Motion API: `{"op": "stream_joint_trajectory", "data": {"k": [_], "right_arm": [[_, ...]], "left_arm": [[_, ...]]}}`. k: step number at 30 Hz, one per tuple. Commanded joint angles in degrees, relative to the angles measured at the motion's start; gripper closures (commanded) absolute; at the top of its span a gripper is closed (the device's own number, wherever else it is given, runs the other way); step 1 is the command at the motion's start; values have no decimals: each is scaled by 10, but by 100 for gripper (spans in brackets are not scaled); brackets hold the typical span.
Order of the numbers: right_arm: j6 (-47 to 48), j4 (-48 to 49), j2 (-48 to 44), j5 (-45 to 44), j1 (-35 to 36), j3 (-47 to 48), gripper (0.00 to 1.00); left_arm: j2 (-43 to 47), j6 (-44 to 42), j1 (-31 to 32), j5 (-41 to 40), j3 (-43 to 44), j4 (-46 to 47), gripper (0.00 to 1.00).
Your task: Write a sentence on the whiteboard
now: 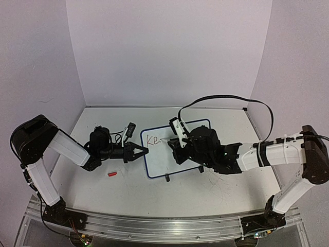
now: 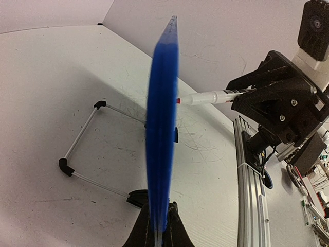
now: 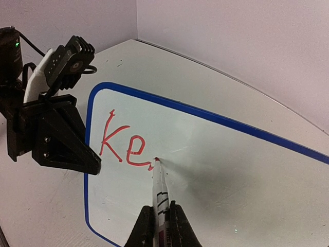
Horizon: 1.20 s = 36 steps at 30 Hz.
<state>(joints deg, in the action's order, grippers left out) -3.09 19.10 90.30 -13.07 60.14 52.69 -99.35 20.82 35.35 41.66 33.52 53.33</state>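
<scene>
The whiteboard [image 1: 160, 160], white with a dark-blue rim, stands tilted on two black clip feet mid-table. It carries the start of the sentence [image 3: 123, 146], red letters "Ke". My left gripper [image 1: 145, 151] is shut on the board's left edge, seen edge-on as a blue blur in the left wrist view [image 2: 161, 128]. My right gripper [image 3: 162, 218] is shut on a white marker [image 3: 161, 193] whose red tip touches the board just right of the "e". The marker also shows in the left wrist view [image 2: 208, 96].
A small red marker cap [image 1: 112, 175] lies on the table left of the board. A wire stand [image 2: 85, 149] sits behind the board. White walls enclose the table on three sides; a metal rail [image 1: 154, 226] runs along the near edge.
</scene>
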Motion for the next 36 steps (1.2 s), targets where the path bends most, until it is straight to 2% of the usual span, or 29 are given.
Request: {"op": "stream_joint_trajectory", "data": {"k": [1, 18, 36], "right_arm": [[-9, -2, 5, -30, -1, 16, 100], [-18, 19, -8, -87, -1, 5, 100], [-10, 29, 19, -42, -1, 26, 100]], "left_arm": [[15, -16, -2, -10, 13, -23, 100], [16, -17, -2, -10, 12, -26, 100], [20, -21, -2, -11, 10, -28, 100]]}}
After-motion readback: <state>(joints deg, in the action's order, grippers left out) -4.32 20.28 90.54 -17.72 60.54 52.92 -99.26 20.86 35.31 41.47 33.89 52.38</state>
